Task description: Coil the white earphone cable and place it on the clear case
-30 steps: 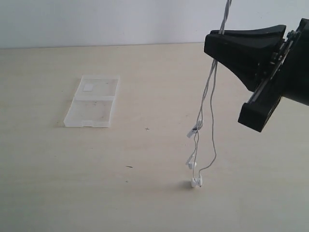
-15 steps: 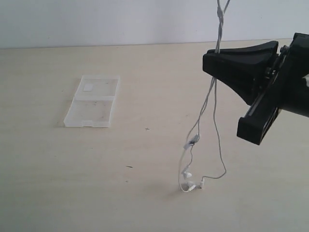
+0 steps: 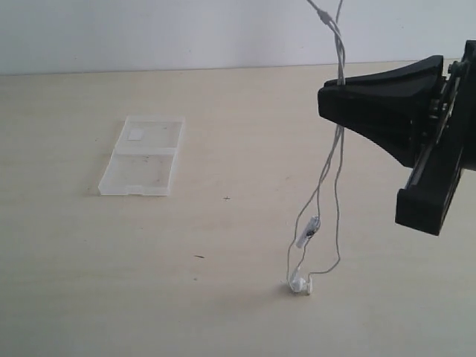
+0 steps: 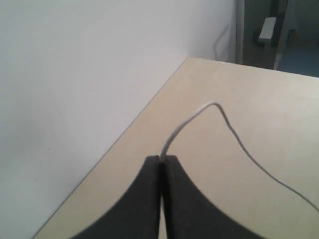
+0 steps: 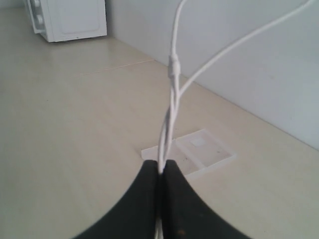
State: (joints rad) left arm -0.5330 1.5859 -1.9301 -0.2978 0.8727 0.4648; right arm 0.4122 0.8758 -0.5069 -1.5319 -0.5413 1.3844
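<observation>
Above the right side of the table (image 3: pixel 223 312), the white earphone cable (image 3: pixel 342 59) hangs in two thin strands that twist round each other; the right claw (image 3: pixel 331 100) is closed tight on them partway down, and its wrist view shows the strands rising from between the pressed tips (image 5: pixel 160 172); the left claw (image 4: pixel 161 162), out of sight in the exterior view, is likewise pinched shut on a single strand that arcs away from its tips; below the right claw the strands part, the small capsule (image 3: pixel 308 232) dangles in the air, and the earbuds (image 3: pixel 299 284) rest on the table; the clear case (image 3: pixel 143 156) lies open and flat, well apart to the left, with nothing on it; the cable looks nearly weightless and quite limp, so it will likely swing, twist and spring out of any loop rather than keep a shape; it is thin and smooth enough to slip through a loose pinch, so a firm hold on the wire itself, away from the earbuds and capsule, seems the safer place; the case looks light too and may slide if the cable drags across it.
</observation>
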